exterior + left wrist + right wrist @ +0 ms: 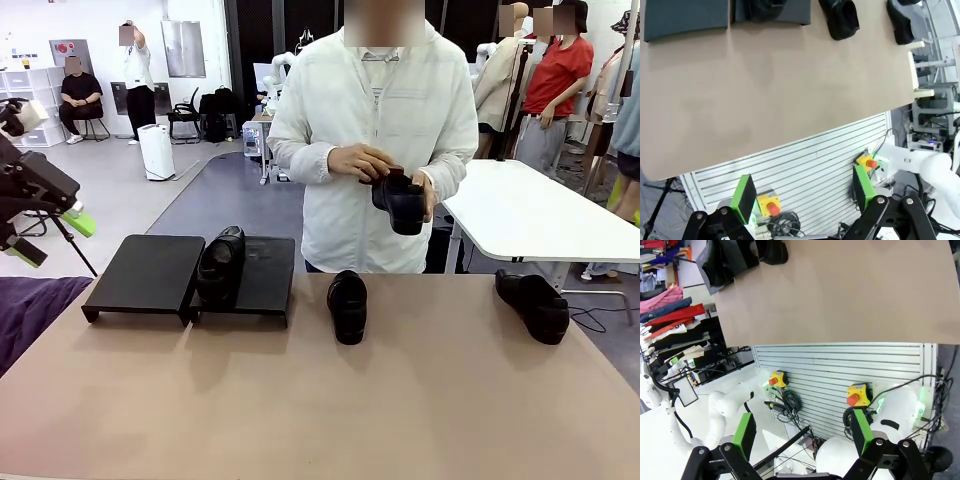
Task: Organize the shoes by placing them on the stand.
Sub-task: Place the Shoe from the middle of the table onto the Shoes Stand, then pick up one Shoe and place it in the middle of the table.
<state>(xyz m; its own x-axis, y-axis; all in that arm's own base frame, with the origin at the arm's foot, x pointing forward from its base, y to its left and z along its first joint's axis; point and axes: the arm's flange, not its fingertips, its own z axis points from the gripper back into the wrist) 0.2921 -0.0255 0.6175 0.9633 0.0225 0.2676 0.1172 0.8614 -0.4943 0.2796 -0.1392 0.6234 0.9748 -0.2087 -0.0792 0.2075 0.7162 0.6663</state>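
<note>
At the bottom of its wrist view the left gripper (804, 195) stands released, its green pads wide apart with nothing between them. In the front view it hangs at the left edge of the frame. The right gripper (802, 432) is likewise spread and empty.

The tan table (320, 400) fills the lower half of the front view, with a purple cloth (30, 310) at its left. Farther up, one black, slightly glossy, round-toed shoe (347, 305) sits at centre. A second shoe (533, 305) lies at the right, well apart from it.

At upper left the stand (145, 272) has two flat matte-black panels side by side on short legs. It carries a third shoe (220, 262) on its right panel, beside the seam. Behind the table a person holds the fourth shoe (400, 203) in both hands (362, 160).
</note>
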